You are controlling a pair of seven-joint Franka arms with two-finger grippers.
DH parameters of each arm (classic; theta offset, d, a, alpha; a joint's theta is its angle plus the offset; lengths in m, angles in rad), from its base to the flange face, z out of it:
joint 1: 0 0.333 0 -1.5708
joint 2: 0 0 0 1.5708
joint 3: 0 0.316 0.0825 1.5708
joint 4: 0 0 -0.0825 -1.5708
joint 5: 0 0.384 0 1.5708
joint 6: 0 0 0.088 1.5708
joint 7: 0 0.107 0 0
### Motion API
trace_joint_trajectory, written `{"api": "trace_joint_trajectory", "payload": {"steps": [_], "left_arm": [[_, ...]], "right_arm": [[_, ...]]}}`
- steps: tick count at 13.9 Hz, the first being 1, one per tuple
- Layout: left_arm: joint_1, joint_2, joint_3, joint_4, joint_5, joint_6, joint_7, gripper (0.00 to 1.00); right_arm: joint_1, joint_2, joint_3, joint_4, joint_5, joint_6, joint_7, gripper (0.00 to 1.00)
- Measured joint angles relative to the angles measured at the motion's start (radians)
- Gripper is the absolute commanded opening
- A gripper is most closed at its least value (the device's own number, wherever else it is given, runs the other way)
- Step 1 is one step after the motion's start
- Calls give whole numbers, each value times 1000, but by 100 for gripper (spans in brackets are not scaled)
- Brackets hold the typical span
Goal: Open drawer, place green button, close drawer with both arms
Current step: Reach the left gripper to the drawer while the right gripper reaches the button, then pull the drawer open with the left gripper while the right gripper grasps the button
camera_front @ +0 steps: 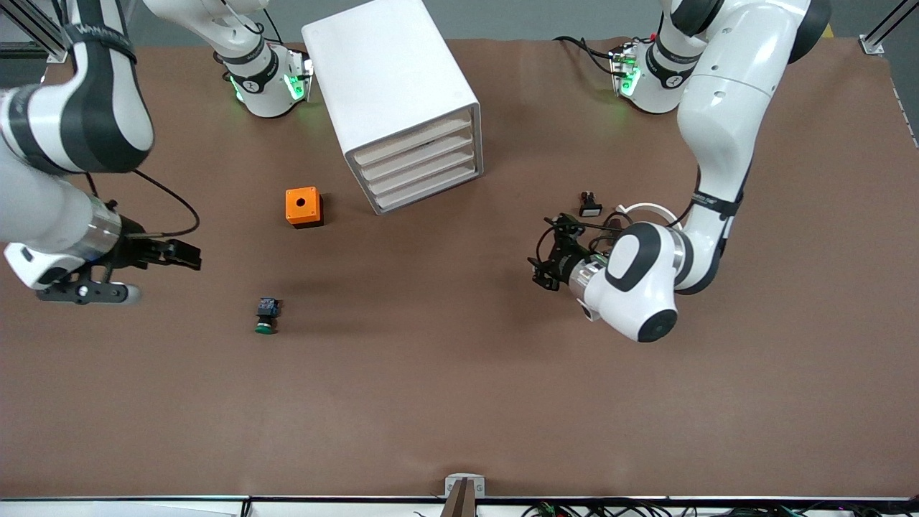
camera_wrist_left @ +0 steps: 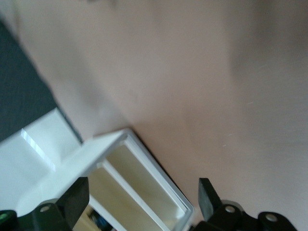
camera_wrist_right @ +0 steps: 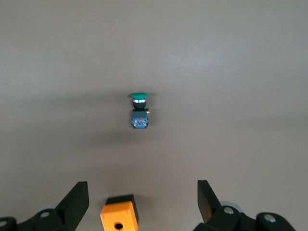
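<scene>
The button (camera_front: 267, 316), with a black body and a green cap, lies on its side on the brown table, nearer to the front camera than the orange box (camera_front: 304, 207). It also shows in the right wrist view (camera_wrist_right: 138, 109). The white drawer cabinet (camera_front: 402, 100) stands at the middle of the table's robot side with all its drawers shut. My right gripper (camera_front: 183, 253) is open and empty over bare table toward the right arm's end. My left gripper (camera_front: 543, 253) is open and empty, facing the cabinet's drawer fronts (camera_wrist_left: 130, 178).
A small black-and-white part (camera_front: 590, 205) lies on the table next to my left gripper. The orange box (camera_wrist_right: 119, 217) shows between the right gripper's fingers (camera_wrist_right: 77, 199) in the wrist view. The table edge runs along the front.
</scene>
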Motion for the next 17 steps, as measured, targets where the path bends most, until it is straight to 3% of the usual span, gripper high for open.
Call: {"api": "trace_joint_trajectory", "payload": {"steps": [3,5,7,10,14,17], "left_arm": [[0,63,-50,24,-95,-43,-228,100],[0,102,-84,28,-131,-69,-329,100],[-4,134,-115,30,-169,-76,-397,98],[-40,167,-127,31,-215,-77,-448,82],[-84,201,-127,30,-230,-77,-455,70],[-111,231,-127,30,-239,-78,-455,67]], "right_arm": [[18,14,1,-145,15,208,29,100],[37,44,2,-187,15,292,48,100],[46,89,2,-195,15,355,58,100],[47,153,2,-197,16,430,60,100],[50,233,2,-198,16,536,61,100],[50,278,2,-198,17,587,73,100]]}}
